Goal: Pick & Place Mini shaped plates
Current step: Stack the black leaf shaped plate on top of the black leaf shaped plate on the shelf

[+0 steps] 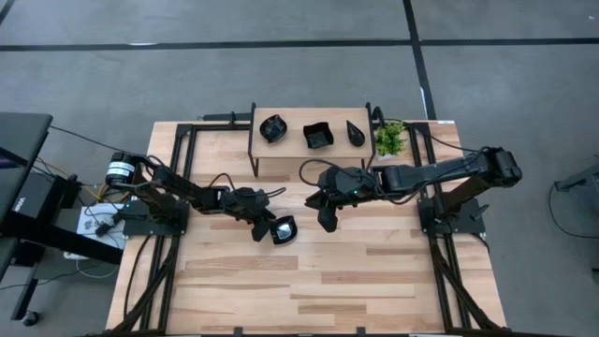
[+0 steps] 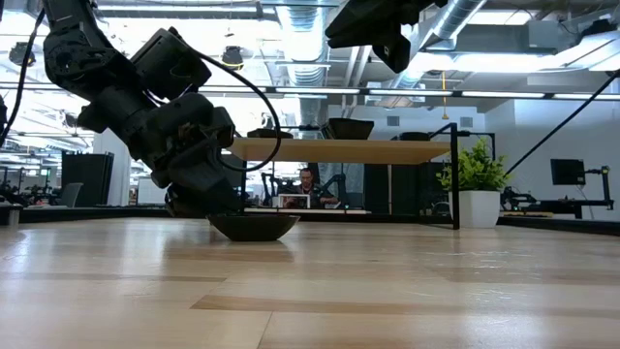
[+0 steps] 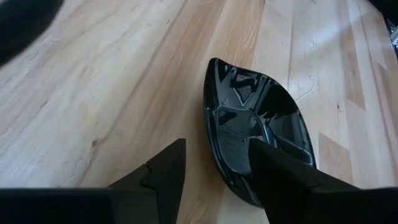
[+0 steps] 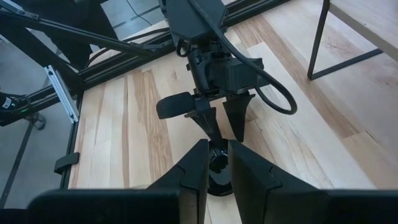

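Pale wooden tabletop (image 3: pixel 93 93) fills the nearest part of my left wrist view, and on it lies the glossy black leaf-shaped plate (image 3: pixel 258 127), pointed at one end, with raised ribs inside that catch the light. My left gripper (image 1: pixel 265 226) is low over it with jaws partly open: one finger (image 3: pixel 283 177) sits inside the bowl over the rim, the other (image 3: pixel 163 171) outside on bare wood, so the near rim wall stands between them. Nothing is gripped yet, as far as I can judge.

To do this well I should keep the rim centred between the fingers, close slowly, and lift straight up; the glaze looks slick and the wall is thin and curved, so a skewed pinch could flip the dish.

My right gripper (image 1: pixel 326 221) hangs above the table just beside, jaws nearly together and empty.

Farther back, three more black dishes (image 1: pixel 317 135) sit on the raised wooden shelf (image 1: pixel 290 150), beside a small green potted plant (image 1: pixel 390 138).
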Action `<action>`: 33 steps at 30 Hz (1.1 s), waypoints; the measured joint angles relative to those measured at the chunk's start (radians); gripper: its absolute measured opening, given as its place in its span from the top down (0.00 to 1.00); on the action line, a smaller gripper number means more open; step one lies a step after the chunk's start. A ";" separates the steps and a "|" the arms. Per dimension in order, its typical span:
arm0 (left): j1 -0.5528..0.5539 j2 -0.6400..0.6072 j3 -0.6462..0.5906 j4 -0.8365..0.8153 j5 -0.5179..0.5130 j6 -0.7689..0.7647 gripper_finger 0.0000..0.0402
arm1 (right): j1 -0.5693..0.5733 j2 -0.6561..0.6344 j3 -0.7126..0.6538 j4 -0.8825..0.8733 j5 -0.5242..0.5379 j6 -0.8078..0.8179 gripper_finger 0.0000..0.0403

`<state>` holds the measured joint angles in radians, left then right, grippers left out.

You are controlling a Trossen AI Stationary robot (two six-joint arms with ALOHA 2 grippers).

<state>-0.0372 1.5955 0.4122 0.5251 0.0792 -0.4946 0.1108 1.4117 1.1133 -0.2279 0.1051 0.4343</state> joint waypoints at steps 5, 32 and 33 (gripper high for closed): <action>-0.004 0.000 0.000 0.000 0.000 -0.005 0.60 | 0.000 0.000 0.000 0.000 0.000 0.000 0.86; -0.027 0.009 0.000 0.016 0.019 -0.011 0.97 | 0.000 0.000 0.000 0.000 0.000 0.000 0.86; -0.027 0.009 0.000 0.017 0.019 -0.011 0.98 | 0.000 0.000 0.000 0.000 0.000 0.000 0.86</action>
<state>-0.0643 1.6047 0.4126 0.5416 0.0986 -0.5060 0.1108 1.4117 1.1133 -0.2279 0.1051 0.4347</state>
